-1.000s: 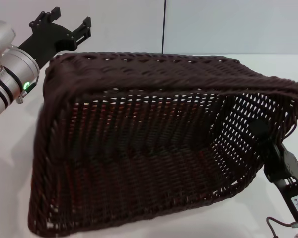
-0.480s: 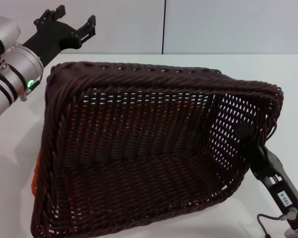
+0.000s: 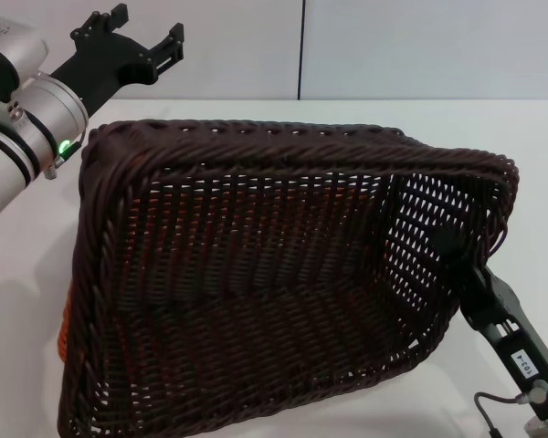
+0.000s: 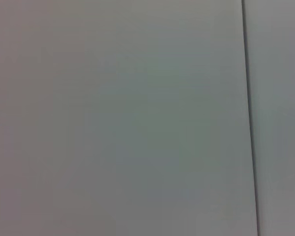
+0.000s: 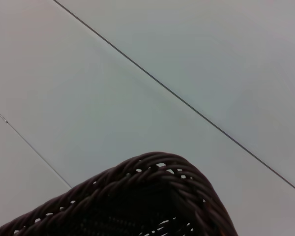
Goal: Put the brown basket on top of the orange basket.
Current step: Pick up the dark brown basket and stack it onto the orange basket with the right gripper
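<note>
The brown basket (image 3: 256,274) fills most of the head view, tilted with its open side toward the camera. My right gripper (image 3: 449,246) is shut on its right end wall; one finger shows through the weave. The brown basket's rim corner also shows in the right wrist view (image 5: 152,182). The orange basket (image 3: 62,333) is almost hidden under the brown one; only a sliver shows at the lower left, with orange glints through the weave. My left gripper (image 3: 144,32) is open and empty, raised beyond the brown basket's far left corner.
The white table (image 3: 18,274) runs under both baskets, with a pale wall and a dark vertical seam (image 3: 301,50) behind. The left wrist view shows only that wall. A cable (image 3: 493,415) hangs by my right wrist.
The brown basket has tipped and dropped lower, its opening now facing the camera more and orange showing below it. My left gripper has lifted a little up and to the right.
</note>
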### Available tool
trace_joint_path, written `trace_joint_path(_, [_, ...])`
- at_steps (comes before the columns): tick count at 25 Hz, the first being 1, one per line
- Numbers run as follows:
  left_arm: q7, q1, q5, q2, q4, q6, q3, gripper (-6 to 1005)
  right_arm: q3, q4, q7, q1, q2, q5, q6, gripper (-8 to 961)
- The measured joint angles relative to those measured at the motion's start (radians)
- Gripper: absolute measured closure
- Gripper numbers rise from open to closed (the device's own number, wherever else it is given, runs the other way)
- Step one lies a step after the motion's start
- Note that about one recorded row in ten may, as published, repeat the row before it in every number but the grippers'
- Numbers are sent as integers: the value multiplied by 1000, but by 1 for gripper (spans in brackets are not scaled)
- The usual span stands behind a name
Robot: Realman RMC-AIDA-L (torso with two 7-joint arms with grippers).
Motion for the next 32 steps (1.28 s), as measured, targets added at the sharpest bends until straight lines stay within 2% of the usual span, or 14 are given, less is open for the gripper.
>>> trace_joint_path(8, [2,-6,0,0,-1,-6,0,155,0,-30,27,1,-1,-3,-17,786])
trace_joint_path(14, [2,-10,0,0,-2,-20,0,155,1,-52,43,4,-1,-6,-22,588])
trace_joint_path(18, [2,-12,0,-1,-1,-25,1,155,2,-84,69,5,-1,-24,-32,364])
trace_joint_path(32, [3,-21,-4,-3,-14,-25,-6,155,5,-195,129,30,-1,-90,-113,317])
